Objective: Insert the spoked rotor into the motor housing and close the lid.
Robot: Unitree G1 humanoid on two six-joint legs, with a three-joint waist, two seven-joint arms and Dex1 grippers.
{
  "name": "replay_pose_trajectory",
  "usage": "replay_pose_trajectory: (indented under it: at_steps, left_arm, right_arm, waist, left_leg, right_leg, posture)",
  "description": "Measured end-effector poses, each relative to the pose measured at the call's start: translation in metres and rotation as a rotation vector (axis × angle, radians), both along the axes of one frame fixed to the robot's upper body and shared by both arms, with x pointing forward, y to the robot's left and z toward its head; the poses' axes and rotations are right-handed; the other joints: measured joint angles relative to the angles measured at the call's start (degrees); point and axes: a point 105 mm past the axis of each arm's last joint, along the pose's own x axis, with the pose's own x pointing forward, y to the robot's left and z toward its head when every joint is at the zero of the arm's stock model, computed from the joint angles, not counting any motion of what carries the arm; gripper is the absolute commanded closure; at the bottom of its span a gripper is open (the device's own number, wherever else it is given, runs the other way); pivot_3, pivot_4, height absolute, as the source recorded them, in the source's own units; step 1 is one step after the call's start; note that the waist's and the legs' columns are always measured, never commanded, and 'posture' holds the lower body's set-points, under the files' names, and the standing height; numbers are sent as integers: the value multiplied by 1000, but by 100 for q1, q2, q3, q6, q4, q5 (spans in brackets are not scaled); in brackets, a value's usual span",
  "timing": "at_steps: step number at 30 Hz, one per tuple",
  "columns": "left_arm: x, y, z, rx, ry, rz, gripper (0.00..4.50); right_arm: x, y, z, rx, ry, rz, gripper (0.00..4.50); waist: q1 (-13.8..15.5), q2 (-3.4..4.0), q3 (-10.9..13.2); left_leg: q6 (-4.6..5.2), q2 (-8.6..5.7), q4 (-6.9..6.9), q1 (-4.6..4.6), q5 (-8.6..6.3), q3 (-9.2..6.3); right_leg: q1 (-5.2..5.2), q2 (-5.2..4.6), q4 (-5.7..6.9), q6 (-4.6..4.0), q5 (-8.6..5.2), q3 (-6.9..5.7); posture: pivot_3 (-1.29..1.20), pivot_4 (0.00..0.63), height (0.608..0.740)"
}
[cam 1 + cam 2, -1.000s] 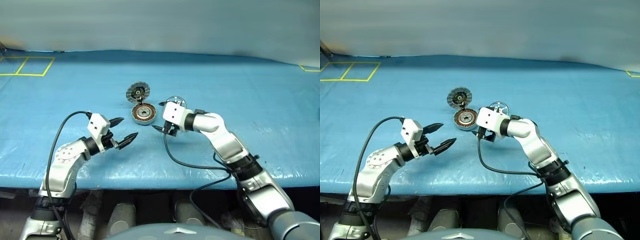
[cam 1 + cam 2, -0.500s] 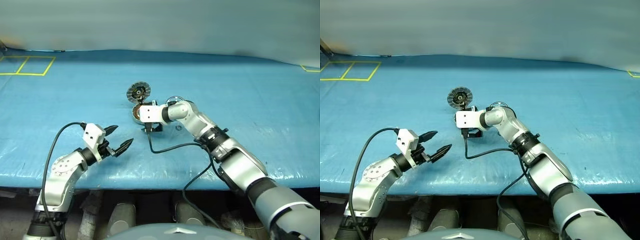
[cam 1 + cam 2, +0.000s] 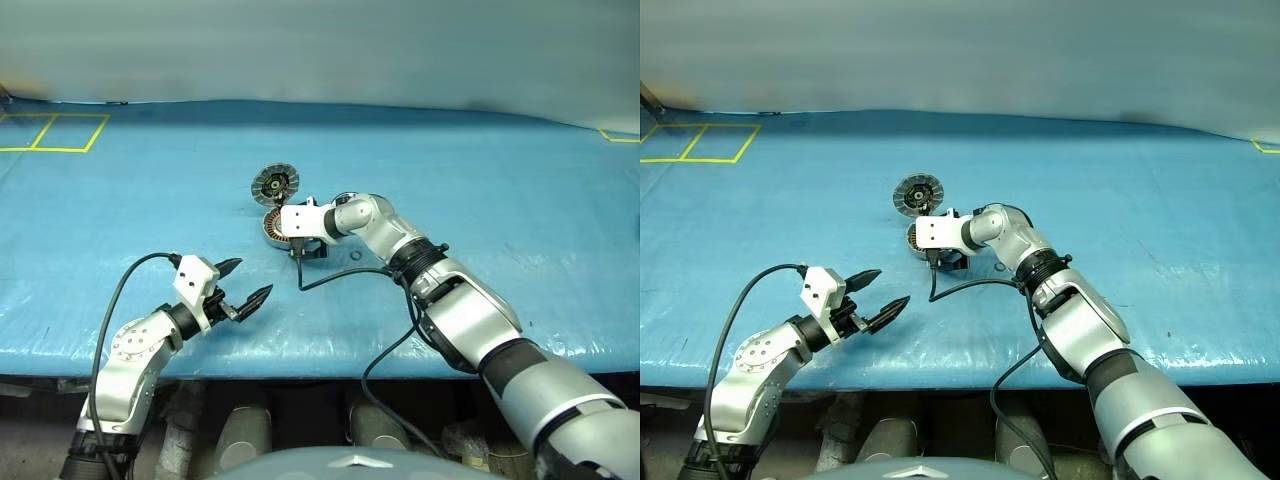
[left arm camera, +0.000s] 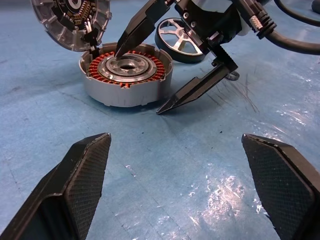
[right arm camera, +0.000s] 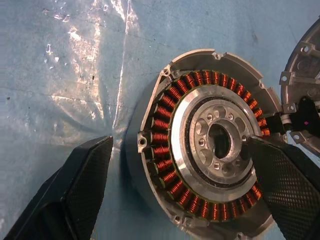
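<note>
My right gripper (image 4: 167, 75) has swung across from beside the motor housing (image 4: 126, 75) to straddle its rim; my left gripper (image 3: 245, 283) has sunk lower

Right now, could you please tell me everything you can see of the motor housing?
The motor housing is a short round cup of silvery metal, standing upright and open on the blue table. Inside runs a ring of copper-brown windings around a pale metal hub with a central hole. Its ribbed lid, joined at the far edge, stands raised. The right pincer straddles its wall, open, one finger reaching into the cup, the other outside. The spoked rotor lies just to the right.
</note>
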Motion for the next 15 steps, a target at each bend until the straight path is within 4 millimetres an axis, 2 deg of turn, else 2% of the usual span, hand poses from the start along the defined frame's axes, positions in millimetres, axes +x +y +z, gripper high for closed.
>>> replay_pose_trajectory:
  at_steps: [7, 15]
  left_arm:
    - [1, -5, 1, -8, -4, -17, 16]
    - [3, -8, 5, -9, -18, -41, 16]
  right_arm:
    - [-2, -4, -1, -19, -11, 19, 0]
    - [-8, 6, -2, 13, -39, 55, 0]
  waist:
    - [-59, 2, 1]
    - [-128, 3, 2]
  left_leg:
    - [0, 0, -5, 0, 0, 0]
    - [0, 2, -5, 3, 0, 0]
  right_leg:
    - [-2, 0, 0, 0, 0, 0]
    - [-3, 2, 5, 0, 0, 1]
  posture:
    - [0, 150, 740]
    - [0, 150, 740]
